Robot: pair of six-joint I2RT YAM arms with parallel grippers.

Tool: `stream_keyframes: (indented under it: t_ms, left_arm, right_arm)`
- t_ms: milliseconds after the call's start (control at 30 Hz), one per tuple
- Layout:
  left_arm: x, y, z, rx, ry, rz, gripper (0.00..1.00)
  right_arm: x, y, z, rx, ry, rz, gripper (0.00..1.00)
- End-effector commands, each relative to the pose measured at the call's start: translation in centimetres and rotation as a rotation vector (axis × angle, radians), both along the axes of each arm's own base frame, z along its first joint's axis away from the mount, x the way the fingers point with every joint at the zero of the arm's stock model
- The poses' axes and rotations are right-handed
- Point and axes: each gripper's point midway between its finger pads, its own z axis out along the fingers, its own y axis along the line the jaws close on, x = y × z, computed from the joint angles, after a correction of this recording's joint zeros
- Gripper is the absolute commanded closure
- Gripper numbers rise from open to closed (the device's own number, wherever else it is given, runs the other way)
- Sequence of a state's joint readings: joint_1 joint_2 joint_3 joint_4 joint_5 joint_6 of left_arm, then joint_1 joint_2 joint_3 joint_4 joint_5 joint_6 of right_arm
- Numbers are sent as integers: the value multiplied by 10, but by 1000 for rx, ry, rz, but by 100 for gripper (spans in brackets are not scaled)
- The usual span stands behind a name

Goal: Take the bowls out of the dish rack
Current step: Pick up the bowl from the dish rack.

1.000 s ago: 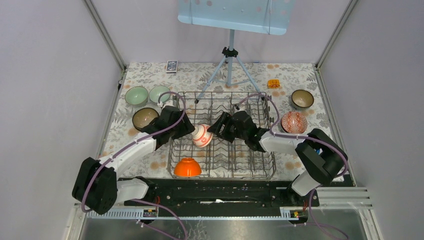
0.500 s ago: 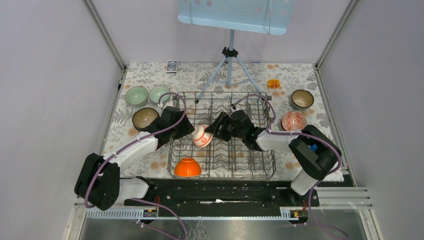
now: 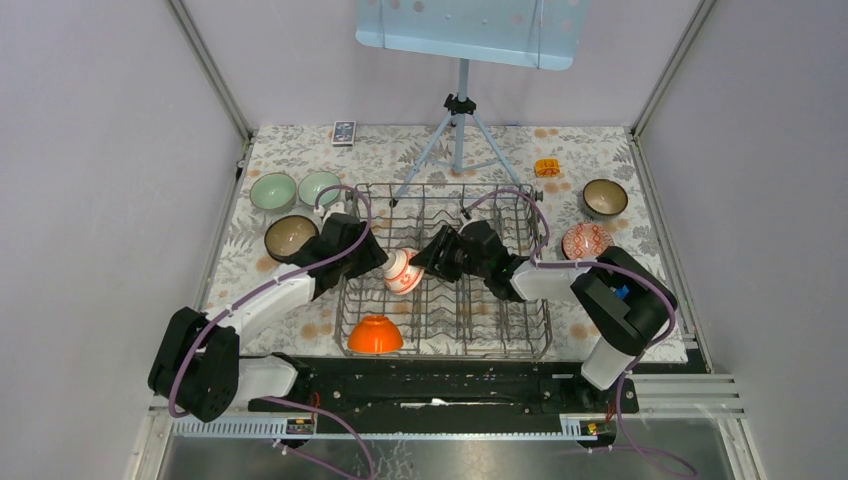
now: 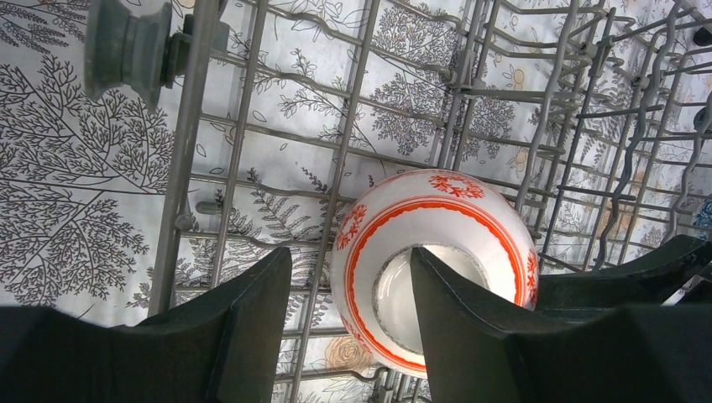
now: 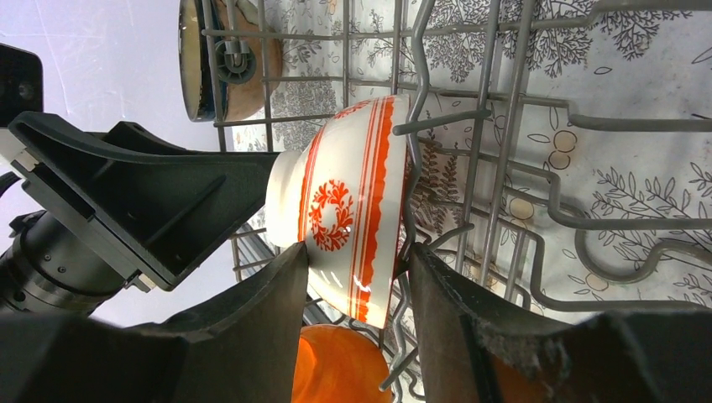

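counter (image 3: 300, 150): floral cloth, carrying the rack, the loose bowls and a tripod.
dish rack (image 3: 447, 186): grey wire basket, sitting mid-counter between both arms. Two bowls are sitting inside.
tripod stand (image 3: 459, 140): standing at the far side. Its near feet are reaching the rack's far rim.
left gripper (image 3: 385, 262): reaching into the rack from the left. Jaws are standing apart in the left wrist view (image 4: 348, 256), with the bowl's foot ring showing between them. Can't tell if either finger is touching it.
right gripper (image 3: 425, 258): reaching in from the right. Jaws are part open (image 5: 357, 252) and straddling the same bowl across its side. Contact is unclear, not clamping as far as I can see.
red-and-white bowl (image 3: 402, 272): lying on its side among the tines in the rack's middle-left part. Foot is pointing at the left gripper and the rim is leaning on a tine (image 5: 344, 210). It is sitting between the two grippers.
orange bowl (image 3: 375, 334): sitting upside down in the rack's near-left corner.
pale green bowls (image 3: 272, 190) (image 3: 319, 187): sitting side by side on the counter, far-left of the rack.
left brown bowl (image 3: 291, 236): sitting upright just left of the rack, near the left arm.
right brown bowl (image 3: 605, 197): sitting upright, far-right of the rack.
red patterned bowl (image 3: 588, 243): sitting upright just right of the rack.
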State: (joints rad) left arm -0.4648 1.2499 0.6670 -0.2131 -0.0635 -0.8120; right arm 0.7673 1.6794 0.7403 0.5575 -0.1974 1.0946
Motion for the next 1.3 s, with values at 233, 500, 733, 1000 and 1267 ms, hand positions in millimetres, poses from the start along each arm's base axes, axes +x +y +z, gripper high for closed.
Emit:
stream_keyframes:
  t_ms: [233, 500, 733, 1000, 1267]
  left_arm:
    - [-7, 11, -10, 41, 24, 29, 41]
    - [-8, 12, -10, 38, 26, 32, 41]
    - [-10, 13, -11, 39, 27, 35, 41]
    - [-10, 12, -10, 30, 27, 32, 41]
    - [-11, 10, -8, 17, 25, 28, 41]
  right_arm:
    - [-4, 35, 63, 244, -128, 125, 41]
    - [-11, 23, 58, 172, -124, 129, 36]
    - [-18, 17, 58, 165, -107, 126, 39]
    - [-22, 18, 60, 188, -98, 137, 41]
    - [-20, 28, 60, 229, -76, 156, 46]
